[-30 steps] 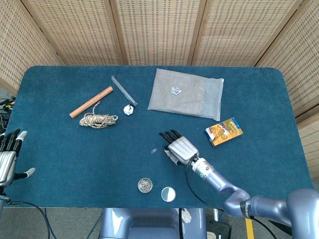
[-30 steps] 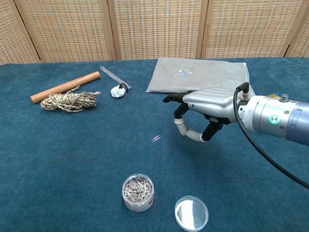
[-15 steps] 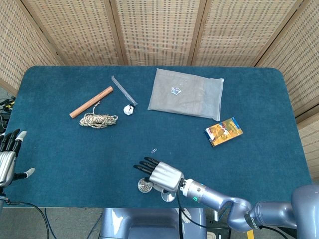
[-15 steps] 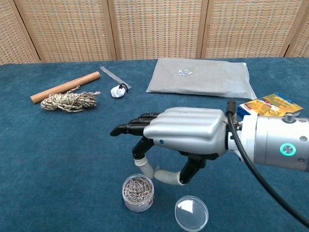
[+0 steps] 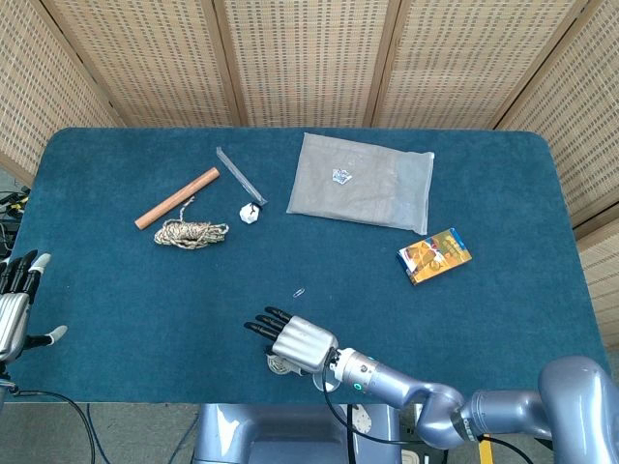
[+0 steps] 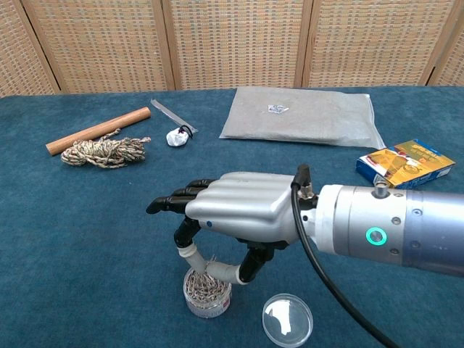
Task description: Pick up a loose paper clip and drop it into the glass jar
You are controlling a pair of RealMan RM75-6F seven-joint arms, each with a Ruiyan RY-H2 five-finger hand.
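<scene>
— Where is the right hand (image 6: 235, 210)?

— Near the front edge of the tabletop (image 5: 116, 290), directly over the glass jar (image 6: 206, 291). In the chest view its palm faces down, the fingers (image 6: 174, 199) reach out level toward the left edge, and the thumb (image 6: 210, 267) curls underneath, just above the jar's mouth.

— Is it pinching anything?

— Yes, a paper clip. The thumb tip sits close under the hand right where the clips heaped in the jar begin, and a single clip held there sticks up between the tips of the thumb and index finger. The outstretched fingers lie side by side, slightly fanned.

— And the loose paper clip (image 5: 299, 291)?

— The head view shows one lying flat on the blue cloth, a little farther from the front edge than the hand, and apart from it. In the chest view the hand covers that spot.

— What about the jar's lid (image 6: 288, 317)?

— It lies flat on the cloth just beside the jar, toward the right edge, at the very front.

— The left hand (image 5: 14, 307)?

— Only the head view catches it, at the left edge near the front corner, holding nothing, its fingers straight and a little apart.

— Anything else on the tabletop?

— Toward the back left: a wooden dowel (image 5: 177, 197), a coil of rope (image 5: 191, 232), a clear strip (image 5: 239, 175) and a small white lump (image 5: 250, 215). A grey plastic pouch (image 5: 364, 181) lies near the middle of the back edge, and an orange box (image 5: 434, 255) sits toward the right.
</scene>
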